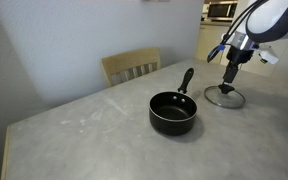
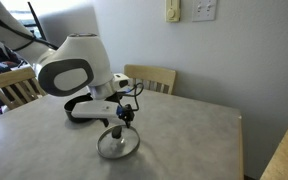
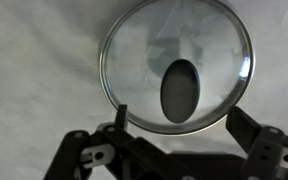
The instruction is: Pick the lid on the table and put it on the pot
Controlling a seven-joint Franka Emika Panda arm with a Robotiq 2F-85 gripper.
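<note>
ARM POISED OVER LID: The Panda arm's gripper (image 1: 230,84) hangs directly over the lid (image 1: 224,97). The lid lies flat, knob up, on the table (image 1: 74,135), near the pot (image 1: 172,113) but apart from it, off the side where the pot's handle (image 1: 185,80) ends. In the wrist view we see the fingers (image 3: 122,112) spread wide, one on either side of the black knob (image 3: 179,92), gripping nothing. The tips do not touch the glass. The pot stands uncovered, its dark inside bare.

We judge the step in hand to be the grasp of the knob. To do it well, we would centre the knob between the fingers and lower straight down until the pads bracket the knob rather than the glass. We would close gently, since the knob is small and could slip out of a skewed pinch. We would then lift level so the lid does not swing, and carry it across to the pot clear of the handle. Last, we would match the metal rim to the pot's rim before letting go.
</note>
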